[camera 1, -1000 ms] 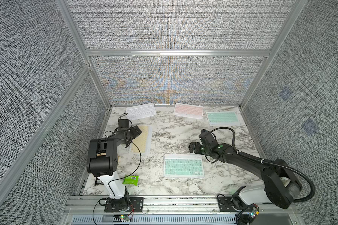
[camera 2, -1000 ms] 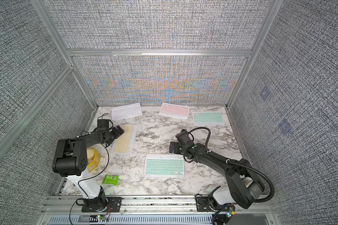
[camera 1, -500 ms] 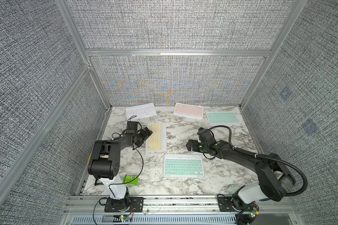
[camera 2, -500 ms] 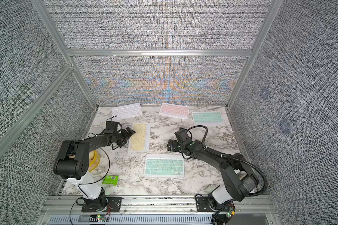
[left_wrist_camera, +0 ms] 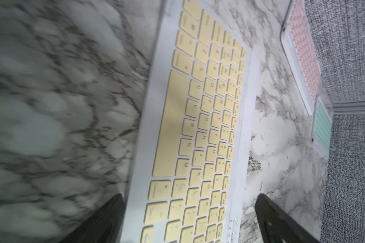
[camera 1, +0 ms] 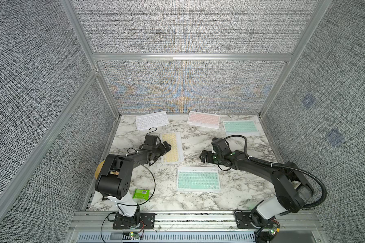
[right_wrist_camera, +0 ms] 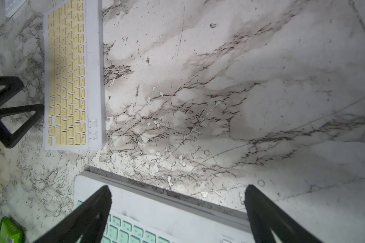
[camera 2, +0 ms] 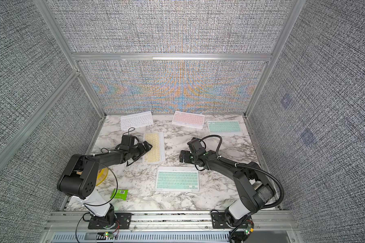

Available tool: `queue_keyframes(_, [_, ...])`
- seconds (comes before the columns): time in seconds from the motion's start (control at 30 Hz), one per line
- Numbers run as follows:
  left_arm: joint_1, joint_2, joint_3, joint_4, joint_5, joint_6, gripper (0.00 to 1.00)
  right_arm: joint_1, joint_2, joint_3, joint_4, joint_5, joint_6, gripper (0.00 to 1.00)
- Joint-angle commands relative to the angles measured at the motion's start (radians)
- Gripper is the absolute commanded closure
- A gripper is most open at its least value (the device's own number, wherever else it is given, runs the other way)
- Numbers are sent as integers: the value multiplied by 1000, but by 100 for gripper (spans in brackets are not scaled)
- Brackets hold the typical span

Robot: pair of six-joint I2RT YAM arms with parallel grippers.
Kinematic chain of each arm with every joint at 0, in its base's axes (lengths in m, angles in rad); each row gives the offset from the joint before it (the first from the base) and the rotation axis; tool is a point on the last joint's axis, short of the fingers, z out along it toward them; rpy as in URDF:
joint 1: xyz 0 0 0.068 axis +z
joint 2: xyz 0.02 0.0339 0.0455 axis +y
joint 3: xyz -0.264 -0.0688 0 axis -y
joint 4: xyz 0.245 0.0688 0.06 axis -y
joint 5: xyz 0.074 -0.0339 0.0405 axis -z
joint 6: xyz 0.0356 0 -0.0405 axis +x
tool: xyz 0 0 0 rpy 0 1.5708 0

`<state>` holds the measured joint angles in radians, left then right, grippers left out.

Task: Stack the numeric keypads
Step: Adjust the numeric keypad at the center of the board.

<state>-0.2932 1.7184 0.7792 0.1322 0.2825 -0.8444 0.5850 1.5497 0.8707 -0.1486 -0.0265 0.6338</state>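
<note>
Five keypads lie flat and apart on the marble table (camera 1: 244,189): white (camera 1: 151,120), pink (camera 1: 203,119) and mint (camera 1: 240,127) along the back, pale yellow (camera 1: 171,150) left of centre, a second mint one (camera 1: 198,178) in front. My left gripper (camera 1: 167,146) is open at the yellow keypad's (left_wrist_camera: 200,117) left long edge, with its fingers (left_wrist_camera: 112,212) low beside it and holding nothing. My right gripper (camera 1: 204,158) hangs open just above the front mint keypad's (right_wrist_camera: 177,212) far edge, empty.
A small green packet (camera 1: 141,193) lies at the front left. A yellow round basket (camera 2: 102,177) sits mostly hidden behind the left arm's base. Grey fabric walls close in the table on three sides. The left arm's cable loops over the front left.
The left gripper has swept right, and the yellow keypad has slid with it toward the middle. The right gripper has drifted slightly left.
</note>
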Motion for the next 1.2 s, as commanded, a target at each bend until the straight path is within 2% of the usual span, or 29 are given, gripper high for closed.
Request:
queue_keyframes(0.0, [-43, 39, -27, -197, 40, -110, 1, -2, -5, 5, -2, 14, -6, 1])
queue_keyframes(0.13, [-99, 84, 35, -146, 52, -149, 1, -7, 16, 19, 5, 13, -6, 1])
queue_keyframes(0.33, [-222, 176, 219, -122, 94, -169, 1, -32, 55, 40, 37, -9, 5, 1])
queue_keyframes(0.4, [-247, 171, 272, -189, 46, -115, 1, -45, 65, 44, 49, -26, 13, 1])
queue_keyframes(0.53, [-248, 110, 368, -418, -167, 48, 1, -75, 91, 58, 75, -70, 32, 1])
queue_keyframes(0.63, [-237, 86, 436, -522, -307, 143, 1, -89, 119, 73, 92, -100, 52, 1])
queue_keyframes(0.7, [-215, 102, 483, -558, -341, 197, 1, -90, 144, 87, 106, -115, 65, 1])
queue_keyframes(0.9, [-80, 262, 684, -591, -218, 323, 1, -90, 234, 170, 118, -158, 108, 1])
queue_keyframes(0.97, [-44, 354, 771, -616, -188, 352, 1, -88, 259, 188, 118, -164, 119, 1])
queue_keyframes(1.17, [7, 552, 1044, -701, -140, 434, 1, -76, 321, 231, 113, -156, 145, 1])
